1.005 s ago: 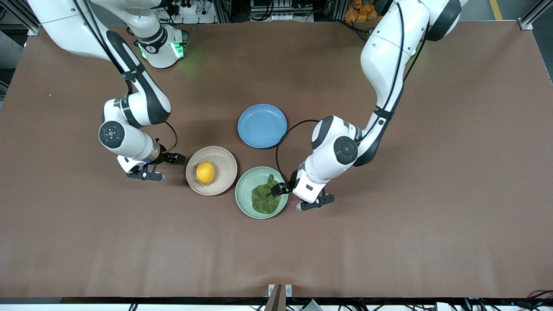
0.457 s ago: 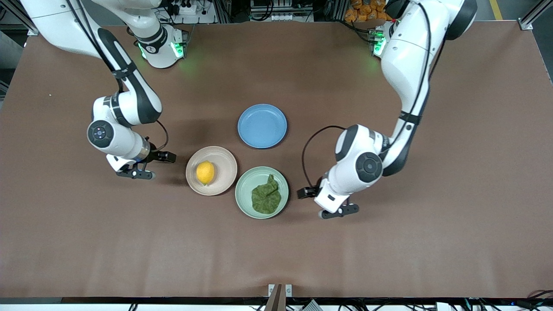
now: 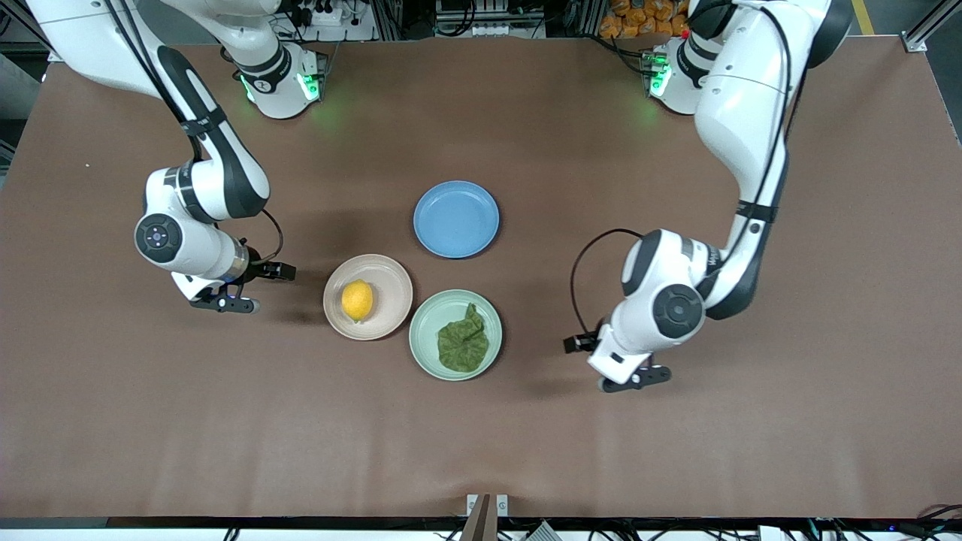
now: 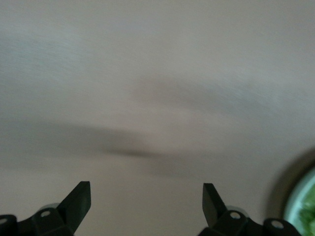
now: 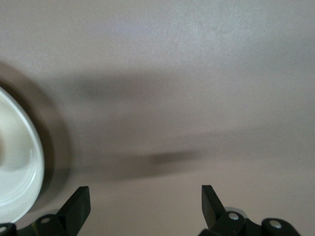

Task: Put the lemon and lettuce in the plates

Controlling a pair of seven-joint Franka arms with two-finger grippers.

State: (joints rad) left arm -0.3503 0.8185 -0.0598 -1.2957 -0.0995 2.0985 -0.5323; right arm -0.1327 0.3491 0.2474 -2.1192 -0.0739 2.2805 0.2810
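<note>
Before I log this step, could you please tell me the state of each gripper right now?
Left gripper: open, holding nothing, over bare table beside the green plate.
Right gripper: open, holding nothing, over bare table beside the beige plate.

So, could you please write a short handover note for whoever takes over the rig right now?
Left gripper: open, holding nothing, over bare table toward the left arm's end, beside the green plate.
Right gripper: open, holding nothing, over bare table beside the beige plate.
Lemon lies in the beige plate; lettuce lies in the green plate.
Blue plate has nothing in it.
Done: both items are placed. Left: nothing visible except parking the arms.
</note>
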